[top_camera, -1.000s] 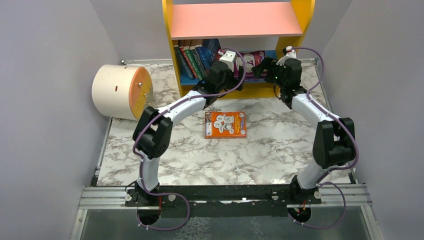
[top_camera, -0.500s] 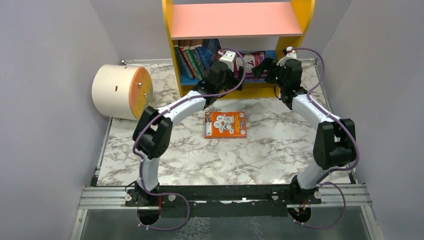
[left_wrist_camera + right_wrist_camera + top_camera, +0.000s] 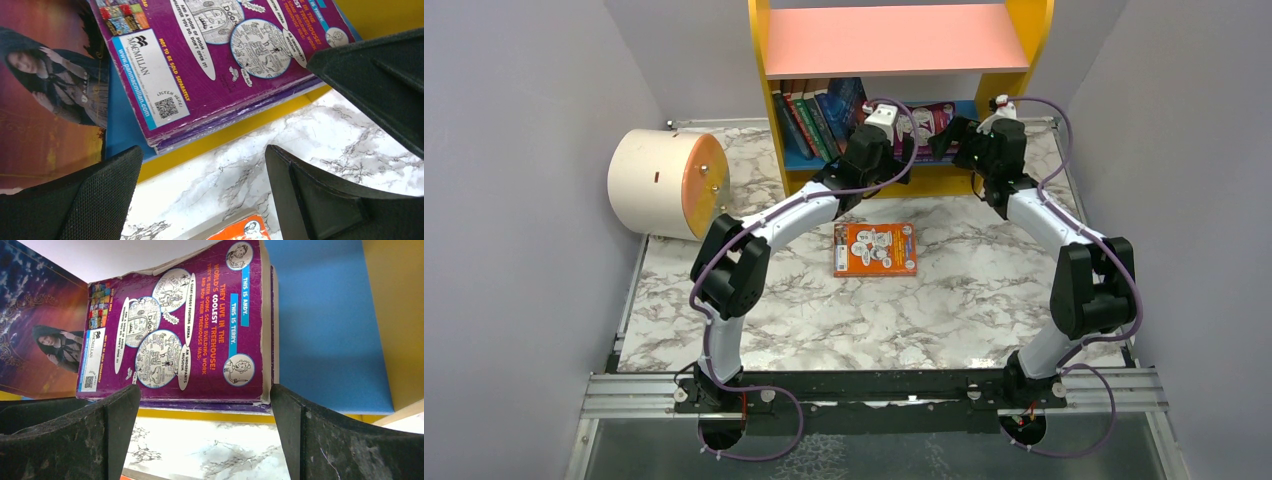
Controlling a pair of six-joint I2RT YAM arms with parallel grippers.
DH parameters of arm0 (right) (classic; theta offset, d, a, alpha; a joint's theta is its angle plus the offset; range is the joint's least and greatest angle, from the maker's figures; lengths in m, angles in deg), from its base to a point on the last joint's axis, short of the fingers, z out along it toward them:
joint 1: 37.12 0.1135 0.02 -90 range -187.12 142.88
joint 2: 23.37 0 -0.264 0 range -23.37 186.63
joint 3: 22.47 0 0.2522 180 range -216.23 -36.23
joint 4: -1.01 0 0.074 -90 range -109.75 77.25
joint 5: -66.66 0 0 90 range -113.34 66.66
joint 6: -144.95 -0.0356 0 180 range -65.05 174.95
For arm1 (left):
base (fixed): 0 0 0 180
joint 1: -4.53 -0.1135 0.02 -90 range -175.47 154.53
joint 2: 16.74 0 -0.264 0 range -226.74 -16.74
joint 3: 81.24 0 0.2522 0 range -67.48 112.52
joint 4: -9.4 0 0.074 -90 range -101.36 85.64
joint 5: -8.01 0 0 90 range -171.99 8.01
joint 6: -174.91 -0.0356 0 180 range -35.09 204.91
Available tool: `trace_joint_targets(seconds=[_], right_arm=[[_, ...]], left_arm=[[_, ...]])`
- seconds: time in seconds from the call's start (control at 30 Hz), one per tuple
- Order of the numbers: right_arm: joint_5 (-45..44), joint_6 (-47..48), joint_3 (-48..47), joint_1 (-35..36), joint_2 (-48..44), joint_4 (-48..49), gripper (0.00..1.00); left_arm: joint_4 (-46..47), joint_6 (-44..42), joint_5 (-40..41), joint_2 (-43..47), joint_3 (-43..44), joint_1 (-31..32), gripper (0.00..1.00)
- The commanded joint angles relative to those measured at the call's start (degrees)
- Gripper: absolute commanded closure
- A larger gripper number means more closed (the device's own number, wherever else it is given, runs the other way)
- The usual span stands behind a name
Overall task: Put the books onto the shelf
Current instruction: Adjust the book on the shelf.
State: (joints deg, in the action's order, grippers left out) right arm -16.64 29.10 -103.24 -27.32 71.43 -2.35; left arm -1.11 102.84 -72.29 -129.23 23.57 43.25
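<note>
starting nearest: both arm bases [image 3: 864, 392] bolted down well in front of the shelf [image 3: 1022, 30], at the near edge of a marble table [image 3: 984, 300].

further in, about halfway to the shelf: one orange book [image 3: 875, 249] lying flat, cover up, white cartoon circles on it. touched by nothing, not on the shelf yet.

right up at the shelf's front: left gripper [image 3: 200, 200] with jaws spread wide and nothing between them, hanging over the marble just in front of the yellow bottom lip. can just make out a corner of the orange book at the bottom of the left wrist view.

next to it, toward the shelf's right side: right gripper [image 3: 205, 440], also splayed all the way, gripping nothing, aimed into the lower compartment.

inside the shelf, on the blue board [image 3: 325, 325]: purple book [image 3: 195, 335] lying flat, back cover up, cartoon bubbles and a qr code showing, near edge right at the front of the board. no finger visibly touching it, though can't say for sure from these angles.

just left of that: dark book [image 3: 50, 85] with a dark-haired figure on the cover, tilted.

further left in the same compartment: more books [image 3: 809, 115] standing spines out, slightly tilted, against the shelf's left panel.

above all that: pink board [image 3: 894, 38].

off to the left of the shelf: cream cylinder [image 3: 659, 180] with an orange end, on its side, right beside the left arm's elbow.
</note>
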Motion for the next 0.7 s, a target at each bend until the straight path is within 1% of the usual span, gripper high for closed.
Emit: trace_joint_targets(seconds=[0.0,0.23,0.47,0.67], right_arm=[[-2.9,-0.2,-1.1,0.3,-1.9,-0.7,0.0],[-3.9,-0.3,0.4,-0.9,-4.1,-0.9,0.0],[-5.3,0.3,1.8,-1.2,-6.8,-2.6,0.0],[-5.6,0.9,7.1,-1.1,-13.1,-5.5,0.0]], left_arm=[[-2.4,1.7,5.0,2.5,2.6,-0.1,0.13],[-2.6,2.5,5.7,4.0,1.6,-0.7,0.13],[-3.5,3.2,4.2,5.0,1.1,-0.7,0.13],[-5.3,3.9,1.9,8.5,-1.2,0.6,0.13]])
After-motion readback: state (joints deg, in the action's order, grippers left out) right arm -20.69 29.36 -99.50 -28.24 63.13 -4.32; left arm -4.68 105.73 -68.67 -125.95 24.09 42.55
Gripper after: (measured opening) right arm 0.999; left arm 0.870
